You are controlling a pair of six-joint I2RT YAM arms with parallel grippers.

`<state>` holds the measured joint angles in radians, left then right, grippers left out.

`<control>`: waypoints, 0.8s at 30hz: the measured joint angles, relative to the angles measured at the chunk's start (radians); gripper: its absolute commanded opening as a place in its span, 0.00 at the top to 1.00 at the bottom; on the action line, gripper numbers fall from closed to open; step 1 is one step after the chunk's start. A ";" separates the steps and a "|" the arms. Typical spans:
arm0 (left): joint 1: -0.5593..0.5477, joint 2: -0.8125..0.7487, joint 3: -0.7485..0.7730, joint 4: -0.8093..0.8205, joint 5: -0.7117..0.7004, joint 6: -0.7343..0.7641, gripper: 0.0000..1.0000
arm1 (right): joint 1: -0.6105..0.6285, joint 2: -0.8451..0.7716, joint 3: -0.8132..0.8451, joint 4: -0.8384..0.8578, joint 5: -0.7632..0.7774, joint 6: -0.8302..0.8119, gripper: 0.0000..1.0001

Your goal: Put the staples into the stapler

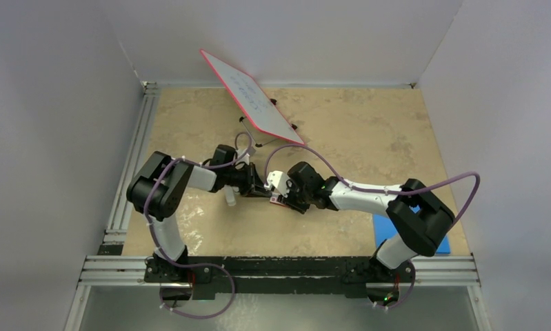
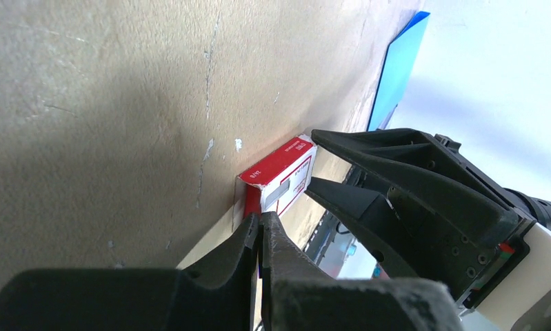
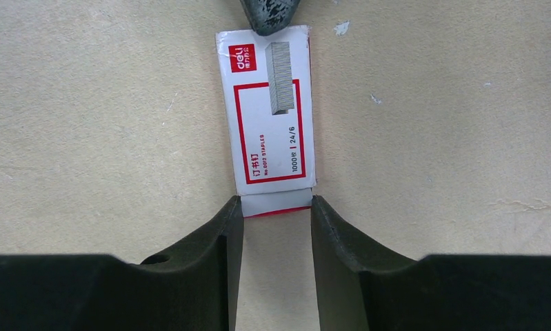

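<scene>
Box of staples (image 3: 272,117) lay flat on the table, label up, near the middle, between the two arms.

Right claw (image 3: 277,207) was closed on the near end of the box. Its two fingers pressed either side of a white end piece that stood just proud of the printed sleeve, probably the inner tray or a flap.

Left claw (image 2: 262,224) was fully closed, with its tip at the far end of the box. It touched a red end flap, but I could not tell whether the flap was pinched.

Judgement: task at an early stage. The box was only being opened, held at both ends. No staple strip was out. The stapler could not be picked out with certainty in any view, so nothing had been loaded. Left to do: open the box, take out a strip, open the stapler, seat the strip, close it.

Table (image 1: 369,131) was beige and mottled, with scuffs and white flecks. A red-framed whiteboard (image 1: 252,96) stood tilted at the back. A blue pad (image 1: 384,229) lay by the right arm's base. Plain white walls on three sides; a metal rail (image 1: 279,270) ran along the near edge.
</scene>
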<state>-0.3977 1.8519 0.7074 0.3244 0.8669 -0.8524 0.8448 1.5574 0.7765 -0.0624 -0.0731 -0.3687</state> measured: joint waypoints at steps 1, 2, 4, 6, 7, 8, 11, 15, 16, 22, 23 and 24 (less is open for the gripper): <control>0.001 -0.006 0.000 -0.005 -0.006 0.005 1.00 | 0.000 0.000 0.000 0.000 0.000 0.000 0.63; 0.003 -0.013 0.000 -0.010 -0.012 0.009 1.00 | 0.000 -0.001 0.000 0.000 0.000 0.000 0.63; 0.006 -0.022 0.000 -0.016 -0.024 0.016 1.00 | -0.001 -0.001 0.000 0.000 0.001 0.000 0.63; 0.008 -0.025 0.000 -0.017 -0.027 0.024 0.93 | -0.001 -0.001 -0.001 0.001 0.001 0.000 0.62; 0.008 -0.025 0.000 -0.016 -0.025 0.025 0.86 | -0.001 -0.001 -0.001 0.001 0.001 0.000 0.62; 0.009 -0.025 0.000 -0.016 -0.021 0.025 0.81 | -0.001 -0.002 -0.001 0.001 0.001 -0.001 0.62; 0.009 -0.024 0.000 -0.005 -0.002 0.023 0.78 | -0.001 -0.002 -0.001 0.001 0.001 -0.001 0.62; 0.008 -0.016 0.000 0.011 0.018 0.016 0.78 | -0.001 -0.001 -0.001 0.001 0.001 -0.002 0.62; 0.006 -0.014 0.000 0.012 0.020 0.015 0.78 | -0.001 -0.001 -0.001 0.001 0.001 -0.002 0.62; -0.010 0.008 0.000 0.019 0.021 0.006 0.78 | -0.001 -0.001 -0.001 0.001 0.001 -0.002 0.62; -0.013 0.012 0.001 0.019 0.021 0.006 0.78 | -0.001 -0.002 -0.001 0.001 0.001 -0.003 0.62; -0.016 0.014 0.002 0.019 0.020 0.006 0.78 | -0.001 -0.001 -0.001 0.001 0.001 -0.002 0.62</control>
<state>-0.4141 1.8664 0.7090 0.3435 0.8871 -0.8463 0.8436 1.5562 0.7757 -0.0616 -0.0723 -0.3710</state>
